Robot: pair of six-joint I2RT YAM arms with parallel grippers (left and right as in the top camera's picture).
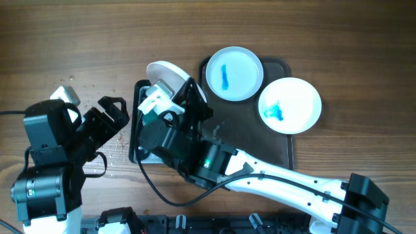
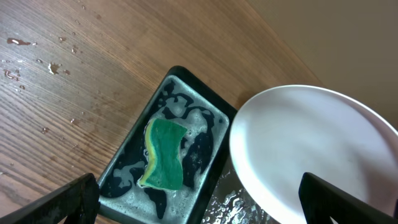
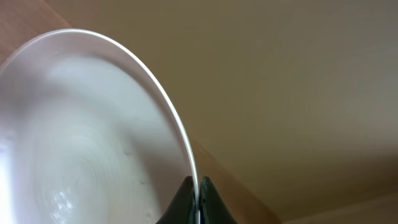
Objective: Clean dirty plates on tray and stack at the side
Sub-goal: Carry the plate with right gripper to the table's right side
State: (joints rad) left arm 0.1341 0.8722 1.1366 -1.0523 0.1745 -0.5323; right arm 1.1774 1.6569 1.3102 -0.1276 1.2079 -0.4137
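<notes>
The clean-looking white plate [image 1: 166, 73] is off the counter [image 1: 78, 39], tilted up on edge. It sits just beside the far corner of the small black tray [image 2: 127, 146] and to the left of the large dark tray [image 1: 276, 146]. The right pincer [image 3: 198, 199] holds it, jaws narrowed onto the rim with the thin edge running up between the two tips. In the right wrist view the plate's hollow face shows faint rings and no stain. From the left wrist view its rim overlaps the small tray's far right corner.

The small tray holds foamy water and a green and yellow sponge [image 2: 165, 154] that lies curled in the middle of it. In the overhead view the right arm hides most of this tray.

Two dirty plates rest on the large tray, close to each other. The rear plate [image 1: 234, 73] has a blue streak near its centre. The outer plate [image 1: 290, 105] carries a blue smear left of centre and juts past the tray's right edge.

The left pincer [image 2: 198, 193] hangs near the small tray's left side, jaws spread wide and holding nothing. Water drops [image 2: 18, 42] dot the wooden counter between the left arm and the small tray.
</notes>
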